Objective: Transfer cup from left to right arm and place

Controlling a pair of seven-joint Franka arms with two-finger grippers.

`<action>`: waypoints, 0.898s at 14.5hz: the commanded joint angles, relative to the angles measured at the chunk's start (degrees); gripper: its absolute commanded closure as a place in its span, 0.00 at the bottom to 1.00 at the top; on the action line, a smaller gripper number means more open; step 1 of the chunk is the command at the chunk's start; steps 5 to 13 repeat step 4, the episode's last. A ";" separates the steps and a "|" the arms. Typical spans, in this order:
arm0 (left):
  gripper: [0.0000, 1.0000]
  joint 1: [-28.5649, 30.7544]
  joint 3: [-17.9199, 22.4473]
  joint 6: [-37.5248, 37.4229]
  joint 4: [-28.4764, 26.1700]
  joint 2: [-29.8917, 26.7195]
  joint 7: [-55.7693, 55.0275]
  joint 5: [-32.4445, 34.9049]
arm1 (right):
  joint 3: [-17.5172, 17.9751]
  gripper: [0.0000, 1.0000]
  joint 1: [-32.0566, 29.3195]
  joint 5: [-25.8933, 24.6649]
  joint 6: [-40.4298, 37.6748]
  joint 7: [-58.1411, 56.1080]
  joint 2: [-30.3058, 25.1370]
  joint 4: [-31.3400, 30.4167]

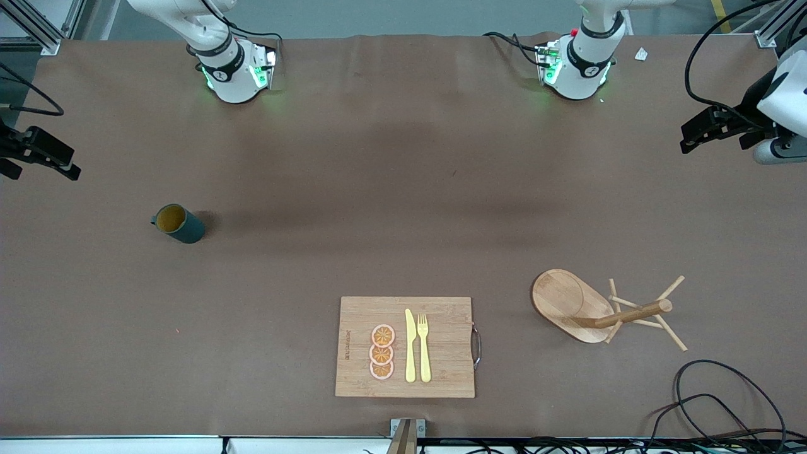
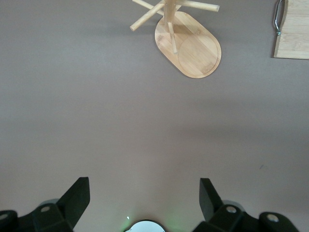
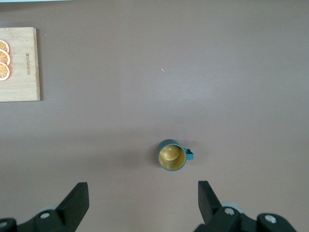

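In the front view, both arms leave the top edge, only their bases in full sight. The right gripper (image 1: 60,165) is cut by the frame's left edge, the left gripper (image 1: 696,135) partly by the right edge. The cutting board (image 2: 293,29) is clipped at the upper right corner of the left wrist view, and the peg rack (image 2: 188,43) loses its post at the top. The orange slices (image 3: 4,60) are halved at the right wrist view's left edge.

Brown counter (image 1: 378,189): cup (image 1: 179,223) upright twd right arm's end; cutting board (image 1: 405,347) near front edge; peg rack (image 1: 605,309) twd left arm's end.
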 commanded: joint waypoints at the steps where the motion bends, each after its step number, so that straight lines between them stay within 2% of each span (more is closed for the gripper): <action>1: 0.00 -0.12 -0.95 -0.87 1.22 0.35 0.83 -0.06 | -0.07 0.00 0.25 -0.78 1.88 -0.75 -3.46 -4.44; 4: 0.00 0.15 -1.14 -0.87 1.65 0.26 0.74 -0.15 | -0.07 0.00 0.25 -0.78 2.05 -0.48 -4.24 -6.10; 13: 0.00 0.15 -1.14 -0.87 1.65 0.26 0.74 -0.15 | -0.07 0.00 0.25 -0.78 2.05 -0.48 -4.24 -6.10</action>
